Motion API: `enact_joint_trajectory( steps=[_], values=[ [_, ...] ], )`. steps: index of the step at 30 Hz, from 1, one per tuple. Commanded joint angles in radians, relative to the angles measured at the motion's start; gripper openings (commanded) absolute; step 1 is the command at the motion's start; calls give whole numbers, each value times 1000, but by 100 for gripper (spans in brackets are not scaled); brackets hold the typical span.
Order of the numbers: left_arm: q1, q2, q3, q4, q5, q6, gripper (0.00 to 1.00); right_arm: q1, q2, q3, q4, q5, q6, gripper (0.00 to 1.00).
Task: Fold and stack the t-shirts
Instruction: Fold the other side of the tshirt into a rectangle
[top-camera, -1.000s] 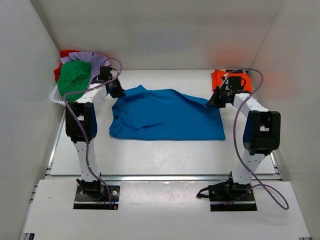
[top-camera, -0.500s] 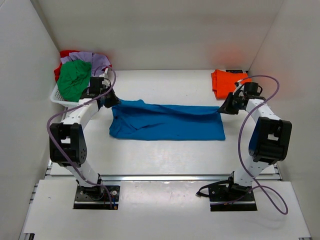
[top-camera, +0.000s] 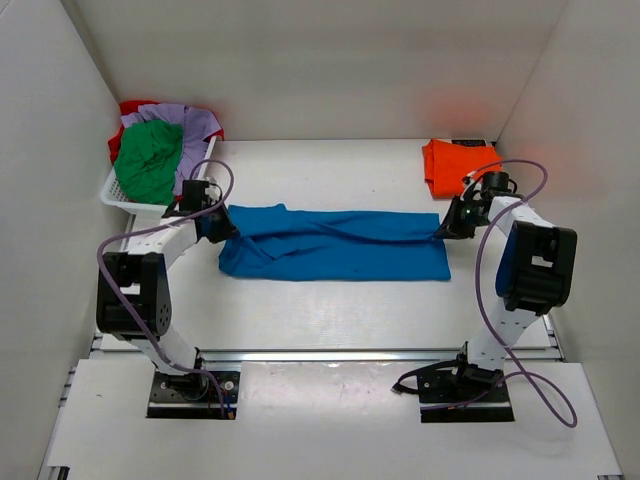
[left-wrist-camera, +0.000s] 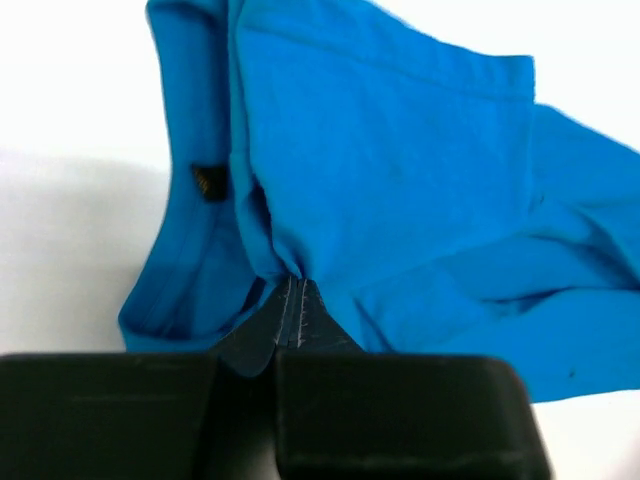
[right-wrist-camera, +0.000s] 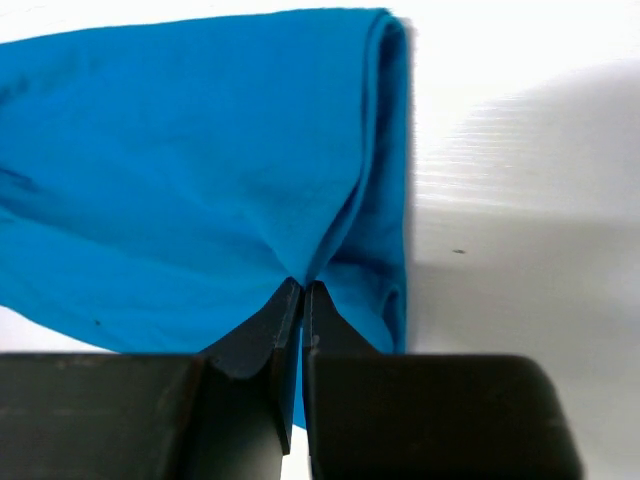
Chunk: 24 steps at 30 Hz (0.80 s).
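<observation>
A bright blue t-shirt (top-camera: 335, 245) lies across the middle of the table as a long band, its far half folded toward the near edge. My left gripper (top-camera: 224, 228) is shut on the shirt's left end; in the left wrist view (left-wrist-camera: 291, 282) blue cloth (left-wrist-camera: 400, 180) is pinched between the fingertips. My right gripper (top-camera: 445, 228) is shut on the right end, seen pinched in the right wrist view (right-wrist-camera: 303, 285). A folded orange t-shirt (top-camera: 452, 164) lies at the back right. Green (top-camera: 150, 160), lavender (top-camera: 190, 124) and red (top-camera: 132, 108) shirts are piled at the back left.
A white slatted basket (top-camera: 118, 192) at the back left corner holds the piled shirts. White walls close in the table on the left, back and right. Purple cables loop from both arms.
Both grippers have pulled the blue shirt's far edge toward the near side, folding it from a wide spread into a narrower band. Both arms moved nearer and lower.
</observation>
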<state>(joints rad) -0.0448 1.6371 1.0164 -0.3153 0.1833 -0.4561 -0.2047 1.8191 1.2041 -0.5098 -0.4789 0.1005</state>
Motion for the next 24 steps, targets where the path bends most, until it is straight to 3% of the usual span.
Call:
enact_joint_trajectory(
  steps=[1, 6, 14, 17, 19, 20, 24],
  values=[
    [5, -94, -42, 41, -15, 13, 0, -19, 14, 34, 1, 29, -33, 0],
    [10, -169, -157, 79, -21, -6, 0, -32, 28, 40, 0, 59, -36, 0],
    [8, -232, -182, 62, -39, -3, 0, -30, 23, 45, -33, 129, -30, 4],
    [13, -295, -212, 56, -48, -6, 0, -19, 6, 51, -73, 169, -33, 19],
    [13, -331, -237, 68, -56, -22, 0, -12, -32, 64, -93, 212, -30, 41],
    [8, -353, -237, 67, -53, -27, 0, -7, -47, 60, -85, 224, -31, 46],
    [-71, -317, -204, 44, -45, -30, 9, 37, -104, 71, -41, 223, -62, 45]
  ],
)
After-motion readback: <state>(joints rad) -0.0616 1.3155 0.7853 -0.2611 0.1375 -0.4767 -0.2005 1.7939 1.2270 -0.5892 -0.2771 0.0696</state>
